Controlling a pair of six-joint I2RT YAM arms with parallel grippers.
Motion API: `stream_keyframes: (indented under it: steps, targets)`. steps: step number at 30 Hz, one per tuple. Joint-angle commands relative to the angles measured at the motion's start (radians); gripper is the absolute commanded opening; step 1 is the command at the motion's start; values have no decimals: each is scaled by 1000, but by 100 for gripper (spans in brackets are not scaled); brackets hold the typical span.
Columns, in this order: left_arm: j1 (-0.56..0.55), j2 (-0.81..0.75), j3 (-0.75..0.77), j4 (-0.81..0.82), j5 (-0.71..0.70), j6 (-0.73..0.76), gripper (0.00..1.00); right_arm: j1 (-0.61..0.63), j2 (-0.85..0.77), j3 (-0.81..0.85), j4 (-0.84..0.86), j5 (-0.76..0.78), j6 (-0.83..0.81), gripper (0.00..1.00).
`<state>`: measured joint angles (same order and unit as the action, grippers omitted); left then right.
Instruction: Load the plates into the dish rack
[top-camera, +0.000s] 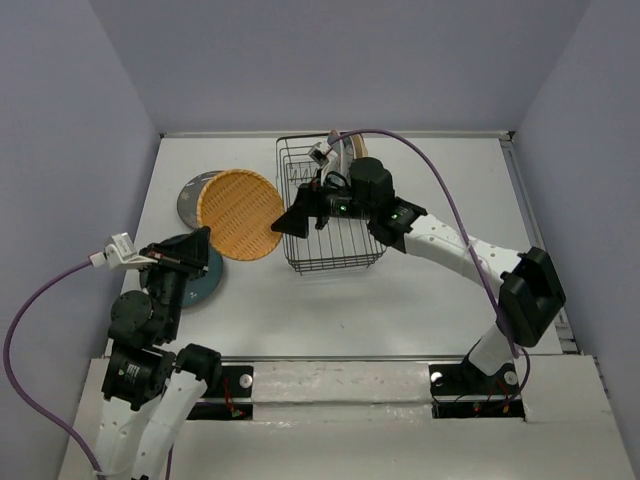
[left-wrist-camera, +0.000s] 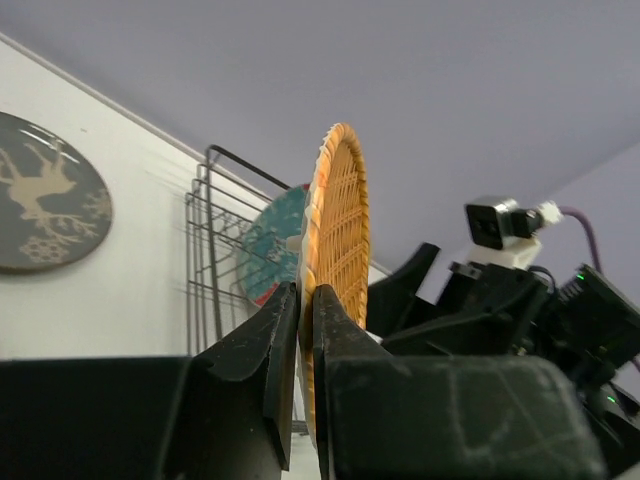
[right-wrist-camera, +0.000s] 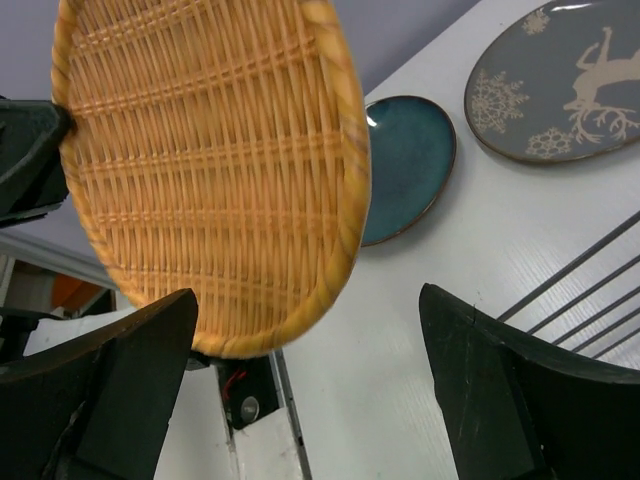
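Woven tan plate (right-wrist-camera: 210, 170) — round, raised rim, upright

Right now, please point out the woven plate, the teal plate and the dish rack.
woven plate (top-camera: 240, 214), top external view, woven centre.
teal plate (right-wrist-camera: 408, 165), right wrist view, glazed centre.
dish rack (top-camera: 335, 255), top external view, near wall.

L gripper (left-wrist-camera: 303, 300) pinched on tan plate (top-camera: 240, 213), R gripper (right-wrist-camera: 308, 305) jaws wide, arm outstretched
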<state>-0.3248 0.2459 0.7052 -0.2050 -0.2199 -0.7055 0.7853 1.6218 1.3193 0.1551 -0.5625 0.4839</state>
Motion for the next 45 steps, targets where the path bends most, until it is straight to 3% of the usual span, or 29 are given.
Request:
stream_keyframes:
  steps: [1, 6, 9, 10, 11, 12, 13, 14, 18, 22, 24, 25, 32, 39, 45]
  targets:
    - [4, -10, 5, 188, 189, -71, 5, 2, 42, -9, 123, -53, 50, 97]
    - [4, 32, -1, 230, 296, -61, 5, 2, 30, -38, 214, -82, 84, 92]
    - [4, 47, -19, 249, 341, -49, 5, 2, -3, -92, 299, -97, 107, 61]
    - [4, 56, -24, 250, 346, -34, 5, 2, -11, -118, 313, -85, 113, 31]
    - [4, 65, -32, 250, 349, -26, 6, 2, -22, -130, 334, -79, 122, 15]
    - [4, 72, -33, 246, 349, -17, 12, 2, -31, -143, 339, -73, 125, 7]
    - [4, 79, -32, 227, 350, 13, 20, 2, -52, -153, 342, -54, 124, 7]
    - [4, 90, -20, 211, 350, 33, 37, 2, -62, -172, 337, -37, 122, 7]
    - [4, 148, 48, 86, 266, 179, 72, 2, -117, -151, 185, 123, 55, 7]
    - [4, 145, 80, -22, 102, 282, 97, 2, -117, -17, -87, 401, -34, 7]
    - [4, 145, 79, -42, 18, 328, 99, 2, -85, 76, -224, 641, -57, 7]
    - [4, 147, 74, -48, 17, 342, 99, 2, -70, 108, -259, 642, -60, 7]
    - [6, 122, -56, -2, -10, 377, 99, 20, 85, 342, -416, 1166, -42, 7]
    - [12, 122, -62, 26, 59, 390, 99, 38, 337, 611, -547, 1444, -7, 7]
    - [-25, 102, -67, 21, 44, 385, 99, 38, 426, 667, -571, 1555, 18, 7]
